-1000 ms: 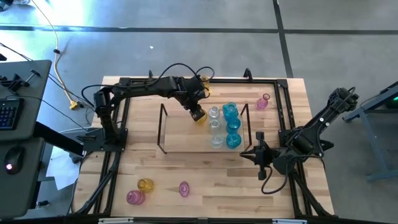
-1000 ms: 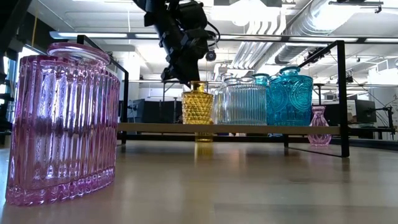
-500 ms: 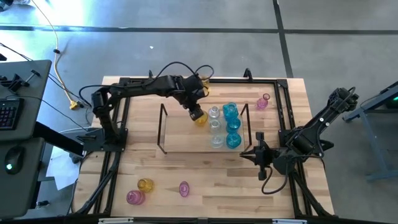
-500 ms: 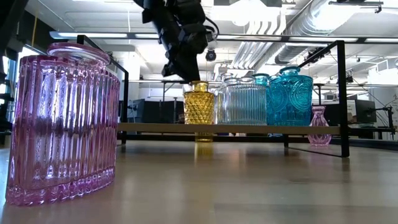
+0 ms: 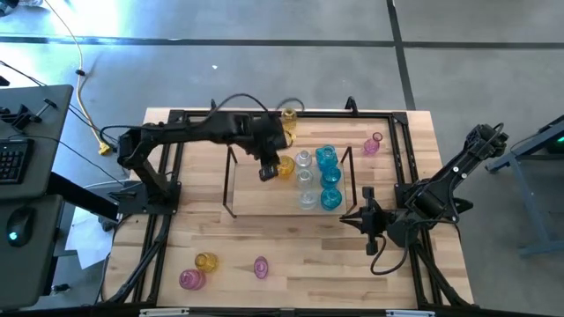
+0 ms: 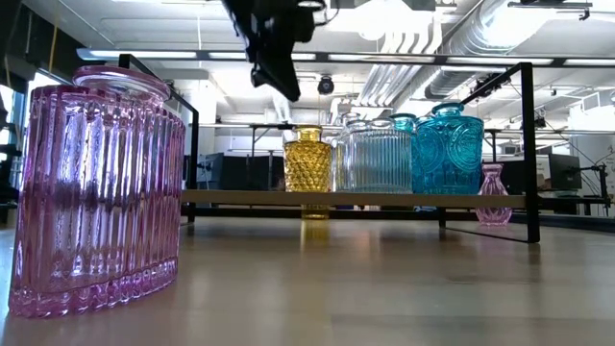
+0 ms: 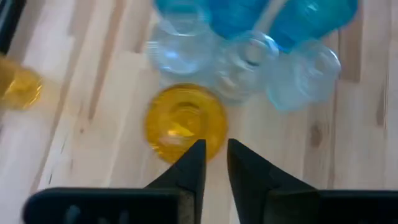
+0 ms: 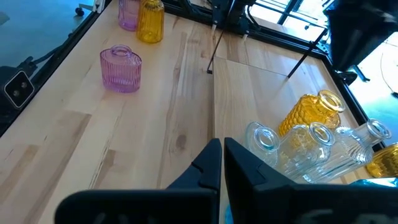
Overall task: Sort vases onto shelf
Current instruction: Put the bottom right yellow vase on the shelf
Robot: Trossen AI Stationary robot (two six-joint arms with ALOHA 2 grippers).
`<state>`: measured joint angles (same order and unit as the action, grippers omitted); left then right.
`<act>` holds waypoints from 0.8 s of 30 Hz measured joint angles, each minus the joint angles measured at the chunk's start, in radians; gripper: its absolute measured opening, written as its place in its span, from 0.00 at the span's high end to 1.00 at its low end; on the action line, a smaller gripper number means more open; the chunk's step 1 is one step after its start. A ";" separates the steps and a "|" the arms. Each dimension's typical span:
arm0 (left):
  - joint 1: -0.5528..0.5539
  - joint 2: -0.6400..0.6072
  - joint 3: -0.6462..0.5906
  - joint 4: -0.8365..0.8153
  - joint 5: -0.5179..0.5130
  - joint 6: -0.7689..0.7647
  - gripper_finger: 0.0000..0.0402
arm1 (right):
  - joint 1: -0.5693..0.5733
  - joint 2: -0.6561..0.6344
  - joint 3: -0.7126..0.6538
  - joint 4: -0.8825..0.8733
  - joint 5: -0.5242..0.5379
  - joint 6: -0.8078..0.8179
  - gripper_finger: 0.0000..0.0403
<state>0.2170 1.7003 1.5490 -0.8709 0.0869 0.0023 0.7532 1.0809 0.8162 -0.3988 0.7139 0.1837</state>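
Note:
The amber vase [image 5: 285, 165] stands upright on the shelf [image 5: 260, 195], at the left end of a cluster of clear vases [image 5: 305, 178] and cyan vases [image 5: 330, 178]. My left gripper [image 5: 268, 171] hangs just left of and above the amber vase [image 6: 307, 160], touching nothing. In the left wrist view its fingers [image 7: 216, 149] stand a little apart over the vase's near rim [image 7: 185, 122]. My right gripper [image 5: 363, 220] waits shut and empty beside the shelf's right end.
A small pink vase [image 5: 373, 143] and an amber vase [image 5: 288, 114] stand behind the shelf. Two pink vases [image 5: 191, 279] [image 5: 261, 267] and an amber one [image 5: 206, 261] stand at the near left. Thin wire frames [image 5: 231, 180] rise at the shelf's ends. Bare board lies left of the cluster.
My left gripper has come off the amber vase's top, risen, and drawn away toward the table's left and near side. The amber vase stays upright on the shelf where it was.

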 joint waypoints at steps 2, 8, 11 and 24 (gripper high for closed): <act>-0.041 0.001 0.000 0.002 -0.008 0.008 0.91 | 0.000 0.000 0.000 0.000 0.000 0.000 1.00; -0.119 0.015 -0.056 0.108 -0.102 -0.072 0.99 | 0.000 0.000 0.000 0.000 0.000 0.000 1.00; -0.125 0.016 -0.119 0.173 -0.118 -0.121 1.00 | 0.000 0.000 0.000 0.004 0.000 -0.004 1.00; -0.127 0.021 -0.263 0.395 -0.202 -0.148 1.00 | 0.000 0.000 0.000 0.006 0.000 -0.008 1.00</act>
<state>0.0902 1.7209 1.2858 -0.4764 -0.1153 -0.1455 0.7532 1.0805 0.8162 -0.3930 0.7143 0.1753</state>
